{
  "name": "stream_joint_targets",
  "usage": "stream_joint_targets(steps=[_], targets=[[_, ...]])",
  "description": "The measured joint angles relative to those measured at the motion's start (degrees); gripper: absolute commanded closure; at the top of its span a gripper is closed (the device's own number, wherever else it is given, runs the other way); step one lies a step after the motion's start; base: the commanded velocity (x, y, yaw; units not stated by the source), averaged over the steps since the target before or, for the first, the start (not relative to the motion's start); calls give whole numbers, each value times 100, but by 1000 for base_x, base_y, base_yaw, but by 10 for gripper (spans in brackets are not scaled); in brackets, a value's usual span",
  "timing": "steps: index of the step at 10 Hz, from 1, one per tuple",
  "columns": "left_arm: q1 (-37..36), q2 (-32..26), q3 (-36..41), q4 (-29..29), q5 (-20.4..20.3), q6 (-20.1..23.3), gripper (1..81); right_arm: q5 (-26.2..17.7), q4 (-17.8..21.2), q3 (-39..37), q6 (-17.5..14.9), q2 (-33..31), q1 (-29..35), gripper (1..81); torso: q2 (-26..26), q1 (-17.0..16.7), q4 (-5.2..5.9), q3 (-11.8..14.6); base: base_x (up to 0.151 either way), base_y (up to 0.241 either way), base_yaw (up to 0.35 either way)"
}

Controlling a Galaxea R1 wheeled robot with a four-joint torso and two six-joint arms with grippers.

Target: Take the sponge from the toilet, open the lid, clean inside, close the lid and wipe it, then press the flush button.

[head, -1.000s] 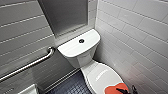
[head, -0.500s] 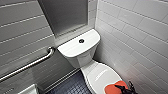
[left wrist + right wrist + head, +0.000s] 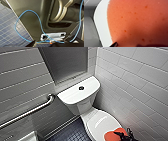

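The white toilet point(image 3: 77, 100) stands against the tiled wall with its lid point(image 3: 98, 122) down. On the tank cover sits the small dark flush button point(image 3: 81, 88). The orange-red sponge point(image 3: 112, 135) lies on the front part of the lid. My right gripper point(image 3: 123, 135) is a dark shape right at the sponge's near side, jaws wide, not closed on it. In the right wrist view the sponge point(image 3: 137, 22) is very close, with the white lid point(image 3: 101, 25) beside it and a dark fingertip point(image 3: 114, 44) at its edge. My left gripper stands open.
A metal grab bar point(image 3: 30, 112) runs along the left wall. White tiled wall point(image 3: 135, 84) crowds the toilet's right side. Dark mosaic floor point(image 3: 72, 133) lies left of the bowl. The left wrist view has a blue cable point(image 3: 28, 13) over the robot's body and floor tiles point(image 3: 7, 28).
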Motion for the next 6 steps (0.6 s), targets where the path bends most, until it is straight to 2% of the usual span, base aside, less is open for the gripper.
stream_joint_targets(steps=[6], targets=[[9,-24,0,-5,0,0,10,-122,-113,-221,40,116,9,10,-6,-11,-11,9,0,0,0]])
